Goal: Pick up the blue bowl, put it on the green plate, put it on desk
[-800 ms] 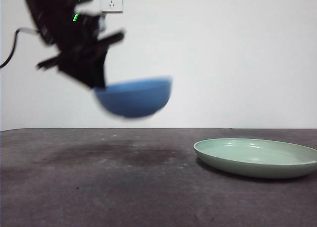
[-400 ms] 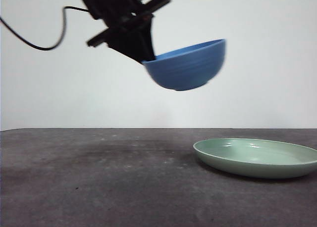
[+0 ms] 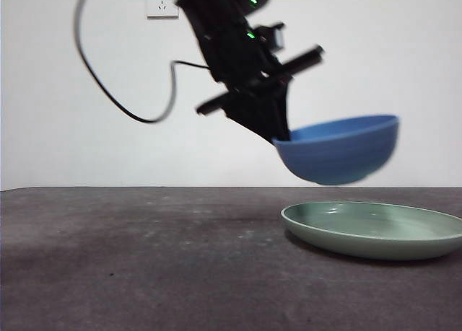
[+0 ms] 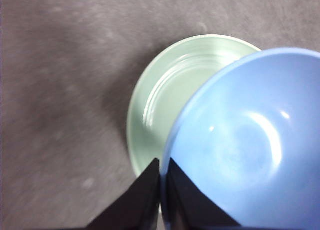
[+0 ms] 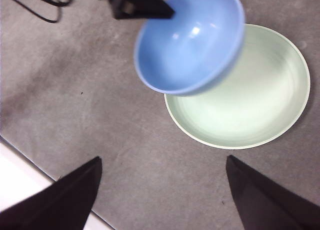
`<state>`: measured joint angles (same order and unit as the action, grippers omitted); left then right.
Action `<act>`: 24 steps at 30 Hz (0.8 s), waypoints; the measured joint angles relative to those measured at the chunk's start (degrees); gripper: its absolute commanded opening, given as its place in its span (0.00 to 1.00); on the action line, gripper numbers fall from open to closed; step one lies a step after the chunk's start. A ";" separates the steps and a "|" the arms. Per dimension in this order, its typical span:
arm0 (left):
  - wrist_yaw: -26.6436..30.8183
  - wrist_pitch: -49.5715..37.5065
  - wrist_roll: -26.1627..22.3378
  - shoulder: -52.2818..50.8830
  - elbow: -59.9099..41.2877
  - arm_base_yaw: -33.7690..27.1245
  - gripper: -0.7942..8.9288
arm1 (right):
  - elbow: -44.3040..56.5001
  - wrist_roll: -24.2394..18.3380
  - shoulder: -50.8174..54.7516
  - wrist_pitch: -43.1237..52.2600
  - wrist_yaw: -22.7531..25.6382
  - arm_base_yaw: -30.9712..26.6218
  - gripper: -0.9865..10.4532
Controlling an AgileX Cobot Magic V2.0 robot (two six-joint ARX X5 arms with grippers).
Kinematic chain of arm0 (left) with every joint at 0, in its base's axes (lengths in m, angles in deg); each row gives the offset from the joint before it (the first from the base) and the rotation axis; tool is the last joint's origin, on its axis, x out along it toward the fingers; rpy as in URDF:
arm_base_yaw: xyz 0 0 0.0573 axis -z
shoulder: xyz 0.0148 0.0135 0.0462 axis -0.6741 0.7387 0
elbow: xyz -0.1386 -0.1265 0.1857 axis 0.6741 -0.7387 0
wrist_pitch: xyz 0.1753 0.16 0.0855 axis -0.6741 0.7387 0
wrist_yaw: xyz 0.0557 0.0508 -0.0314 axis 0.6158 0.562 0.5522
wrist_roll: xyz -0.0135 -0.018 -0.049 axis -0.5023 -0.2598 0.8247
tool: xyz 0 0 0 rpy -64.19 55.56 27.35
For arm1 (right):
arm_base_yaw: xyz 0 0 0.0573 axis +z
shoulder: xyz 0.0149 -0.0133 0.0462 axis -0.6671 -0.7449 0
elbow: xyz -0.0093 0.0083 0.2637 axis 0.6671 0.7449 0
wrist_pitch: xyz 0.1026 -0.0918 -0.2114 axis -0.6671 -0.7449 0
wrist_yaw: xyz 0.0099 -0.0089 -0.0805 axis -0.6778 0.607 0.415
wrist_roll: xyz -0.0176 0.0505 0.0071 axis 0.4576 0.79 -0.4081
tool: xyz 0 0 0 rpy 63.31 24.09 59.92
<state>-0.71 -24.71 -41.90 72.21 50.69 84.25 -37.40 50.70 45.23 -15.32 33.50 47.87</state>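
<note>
A plain white wall with a wall socket (image 3: 162, 1) backs the dark grey-brown desk (image 3: 144, 266), whose surface shows faint pale scuffs. The left gripper (image 3: 278, 133) is clamped on the near-left rim of the blue bowl (image 3: 339, 149), one jaw inside and one outside, holding it in the air, tilted, above the left part of the green plate (image 3: 372, 230) and clear of it. The plate lies flat on the right side of the desk. The step in hand appears to be the carry to the plate; the bowl is not yet centred over it and not yet set down. The next move calls for a little more travel to the right, levelling the bowl, then a straight descent into the plate's well before release. The right gripper (image 5: 160, 190) waits high above the desk with jaws spread wide, holding nothing. A black cable (image 3: 108, 93) hangs behind the working arm. Nothing lies between bowl and plate.
</note>
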 measured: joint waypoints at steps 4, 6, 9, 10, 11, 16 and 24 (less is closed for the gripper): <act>0.02 1.77 0.00 5.84 5.55 0.81 0.09 | 0.00 0.00 0.22 0.00 0.00 0.00 0.43; 0.15 3.28 0.00 8.39 8.35 1.03 0.09 | 0.00 0.00 0.22 0.00 0.00 0.00 0.43; 0.26 4.28 0.00 11.47 11.54 1.29 0.09 | 0.00 0.00 0.22 0.00 0.00 0.00 0.43; 0.28 4.28 0.00 12.17 12.13 1.33 0.09 | 0.00 0.00 0.22 0.00 0.00 0.00 0.43; 0.39 4.31 0.00 12.68 12.48 1.36 0.09 | 0.00 0.00 0.22 0.00 0.00 0.00 0.43; 0.63 4.63 0.00 14.36 12.63 1.40 0.09 | 0.00 0.00 0.22 0.02 0.00 0.00 0.43; 0.55 4.37 0.13 14.75 12.85 1.77 0.16 | 0.00 0.00 0.22 0.02 0.00 0.00 0.43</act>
<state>-0.17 -20.33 -41.77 86.96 63.54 86.02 -37.40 50.70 45.45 -15.29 33.50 47.87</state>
